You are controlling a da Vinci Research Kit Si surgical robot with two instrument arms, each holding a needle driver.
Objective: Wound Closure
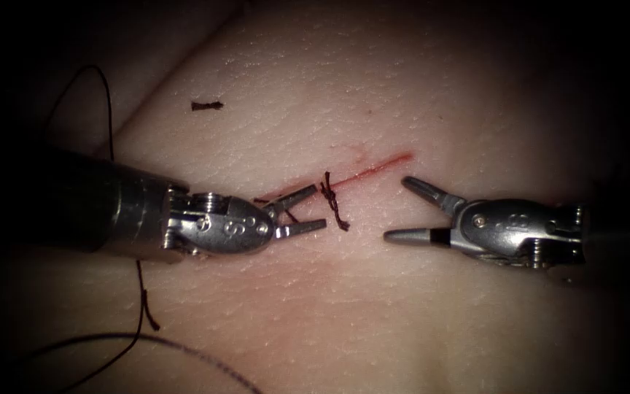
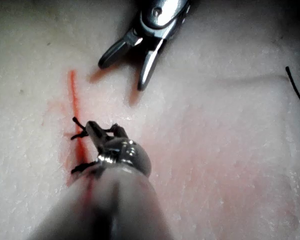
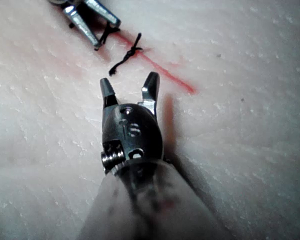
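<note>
Left tool (image 1: 313, 211), jaws spread and empty, at 9 o'clock of the knot (image 1: 333, 201) on the cut (image 1: 373, 168); right tool (image 1: 401, 208), spread, empty, at 3 o'clock; needle possibly off-field.

The left hand (image 1: 313, 211) is bright steel: two slim tapered jaws, a rounded wrist stamped with a figure like "8", small screws, a dark tubular shaft. The right hand (image 1: 401, 208) matches, with a black band behind one jaw.
</note>
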